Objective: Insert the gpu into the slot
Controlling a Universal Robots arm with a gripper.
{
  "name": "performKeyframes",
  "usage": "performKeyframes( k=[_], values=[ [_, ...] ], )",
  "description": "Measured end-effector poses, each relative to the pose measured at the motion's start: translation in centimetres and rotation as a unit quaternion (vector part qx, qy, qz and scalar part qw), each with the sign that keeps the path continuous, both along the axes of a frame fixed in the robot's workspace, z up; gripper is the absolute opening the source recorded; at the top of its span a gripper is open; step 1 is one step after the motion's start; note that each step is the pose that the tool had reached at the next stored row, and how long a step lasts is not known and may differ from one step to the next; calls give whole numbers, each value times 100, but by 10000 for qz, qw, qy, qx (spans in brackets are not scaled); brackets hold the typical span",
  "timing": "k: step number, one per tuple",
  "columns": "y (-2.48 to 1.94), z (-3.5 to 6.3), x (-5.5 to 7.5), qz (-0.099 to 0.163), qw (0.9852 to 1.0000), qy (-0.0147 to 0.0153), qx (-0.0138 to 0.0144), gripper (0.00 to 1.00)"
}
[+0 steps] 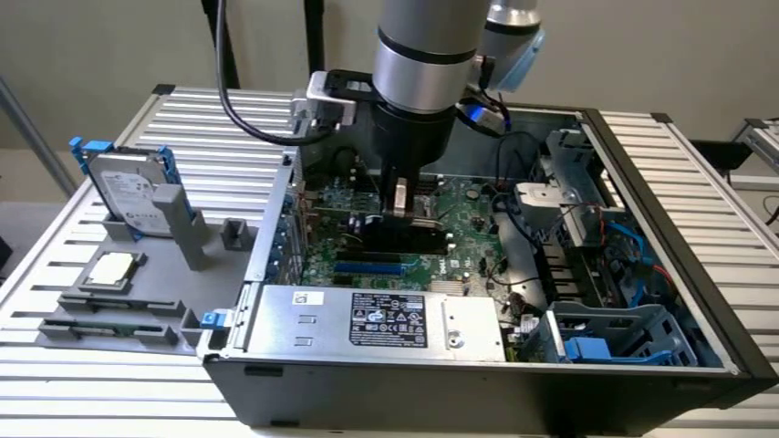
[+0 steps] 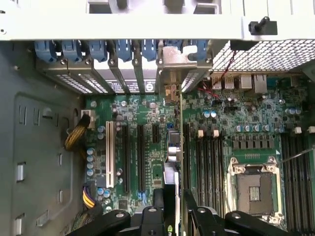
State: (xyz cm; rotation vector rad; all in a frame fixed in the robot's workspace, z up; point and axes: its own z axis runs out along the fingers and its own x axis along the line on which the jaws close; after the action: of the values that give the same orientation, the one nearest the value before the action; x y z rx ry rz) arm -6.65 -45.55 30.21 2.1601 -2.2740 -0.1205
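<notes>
Now I see the pincer (image 1: 399,212) pinching the gpu (image 1: 396,239) upright beside the slot (image 1: 368,269), inside the case (image 1: 487,401) on the slatted bench (image 1: 718,237); beige wall (image 1: 122,46) behind.

Arm (image 1: 420,46) upright — wrist (image 1: 408,137) pointing straight down, jaws pinched close together

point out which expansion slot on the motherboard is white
The slot nearest the yellow cables, farthest from the gpu in the gripper; its neighbours look dark.
</notes>
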Motion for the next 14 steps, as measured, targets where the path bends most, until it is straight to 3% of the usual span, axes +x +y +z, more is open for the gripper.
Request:
performKeyframes(
  k=[2, 3, 11, 14],
  values=[
    [-2, -13, -72, -1, 10000, -70, 1, 26],
    [-1, -14, -79, -1, 10000, -82, 1, 26],
    [-2, -30, -79, 0, 10000, -84, 3, 26],
    [-2, -70, -72, 0, 10000, -62, -1, 26]
  ],
)
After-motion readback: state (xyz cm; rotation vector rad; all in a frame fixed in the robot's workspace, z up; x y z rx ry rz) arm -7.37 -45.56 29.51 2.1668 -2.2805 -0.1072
